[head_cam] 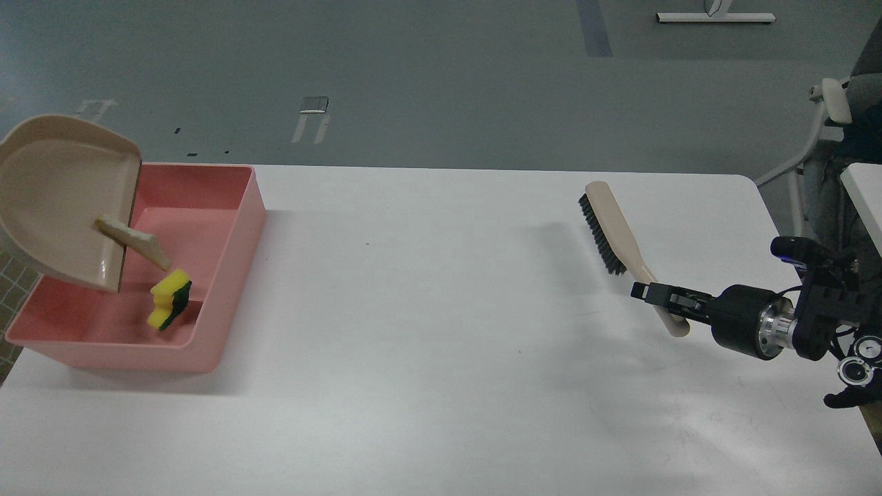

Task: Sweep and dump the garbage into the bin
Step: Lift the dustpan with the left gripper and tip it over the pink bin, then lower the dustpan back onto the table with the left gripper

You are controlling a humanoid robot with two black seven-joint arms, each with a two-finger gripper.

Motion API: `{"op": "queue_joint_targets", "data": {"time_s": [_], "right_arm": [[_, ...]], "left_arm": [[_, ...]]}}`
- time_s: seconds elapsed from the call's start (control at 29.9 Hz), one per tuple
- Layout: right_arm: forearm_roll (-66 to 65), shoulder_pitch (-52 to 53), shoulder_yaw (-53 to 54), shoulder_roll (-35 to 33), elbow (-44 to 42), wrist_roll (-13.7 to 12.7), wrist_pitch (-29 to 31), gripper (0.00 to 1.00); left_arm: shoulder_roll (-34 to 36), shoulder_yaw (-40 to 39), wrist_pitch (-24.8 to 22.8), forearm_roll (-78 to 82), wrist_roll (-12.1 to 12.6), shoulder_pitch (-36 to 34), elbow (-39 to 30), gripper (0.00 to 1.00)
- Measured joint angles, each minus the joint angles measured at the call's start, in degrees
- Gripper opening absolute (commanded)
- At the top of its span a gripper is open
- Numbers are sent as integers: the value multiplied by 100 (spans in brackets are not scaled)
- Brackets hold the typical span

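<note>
Landmark = pink bin (pixel 207 324), sitting at the left edge of the white worktop (pixel 441 386).

Nearest the camera: bare worktop in front of the bin and off to its right. Faint scuffs on the surface well right of the bin.

Right tool (pixel 665 295): far right of the bin, same depth as the bin's near half. Fingers clenched on the handle of the beige brush (pixel 617 231). The handle end sticks out just past the fingers toward the camera. The brush runs diagonally away from the tool, up and toward the bin side, black bristles facing the bin. Brush looks lifted off the worktop, its shadow falling toward the bin side; contact with the surface can't be confirmed.

Inside the bin, near-right corner: yellow sponge chunk (pixel 170 300) with dark green layer, tilted. Can't tell if it is resting on the floor of the bin or mid-drop.

Just behind and above the sponge: pale toast-like slice (pixel 134 241), angled down, upper end against the lip of the beige dustpan (pixel 58 200), lower end over the bin interior. Not on the bin floor.

Dustpan is tipped steeply over the bin's left side, open mouth facing right into the bin.

Left tool: not visible, so its state can't be told.

Beyond the bin: worktop far edge, then grey floor (pixel 441 83).
</note>
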Motion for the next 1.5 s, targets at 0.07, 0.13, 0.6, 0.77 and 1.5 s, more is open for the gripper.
{"op": "queue_joint_targets", "data": {"time_s": [0.07, 0.13, 0.6, 0.77, 1.5], "right_arm": [[0, 0, 0, -1, 7, 0, 0, 0], [0, 0, 0, -10, 12, 2, 0, 0], [0, -9, -7, -149, 3, 55, 9, 0], [4, -18, -7, -256, 13, 97, 9, 0], [7, -222, -26, -368, 18, 246, 11, 0]], "left_arm": [[159, 0, 190, 44, -15, 0, 9, 0], [307, -1, 361, 38, -18, -12, 12, 0], [548, -187, -348, -769, 407, -1635, -1041, 0], [-877, -55, -1014, -977, 1347, -2333, -1718, 0], [-5238, 3206, 190, -567, 1970, -3078, -721, 0]]}}
